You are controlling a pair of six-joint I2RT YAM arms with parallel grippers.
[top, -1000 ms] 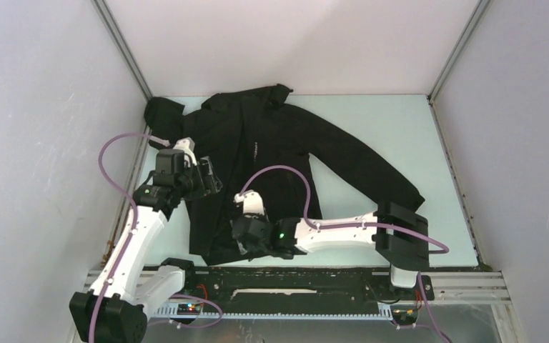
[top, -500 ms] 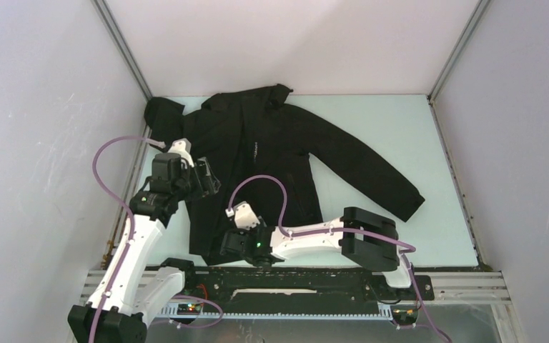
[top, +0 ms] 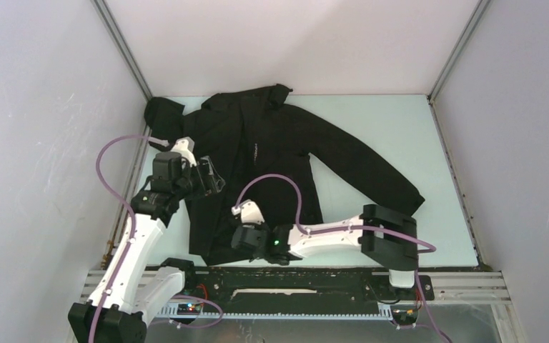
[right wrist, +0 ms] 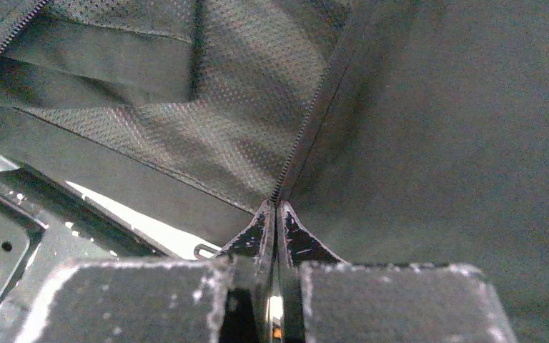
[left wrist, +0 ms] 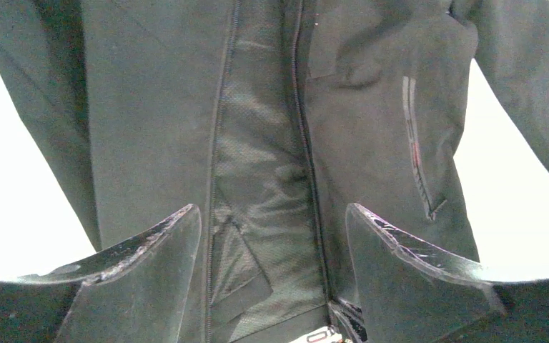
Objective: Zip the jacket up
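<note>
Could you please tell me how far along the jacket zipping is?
Done: the jacket lies flat, front up. In hand: the right gripper is shut on its bottom hem at the zipper edge; the left gripper hovers open. Left: the whole zip, since mesh lining shows between the tracks.

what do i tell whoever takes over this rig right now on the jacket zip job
Left tool: open, hovering above the jacket front, holding nothing.
Right tool: shut on the jacket's zipper edge at the bottom hem, close to the arm bases.
Jacket: lying flat on the table, collar at the far side, hem at the near side.
Done: only the bottom edge is pinched. The front is open, with mesh lining showing down the middle.
Left: join both sides at the hem, then zip up to the collar. I cannot make out the slider.
</note>
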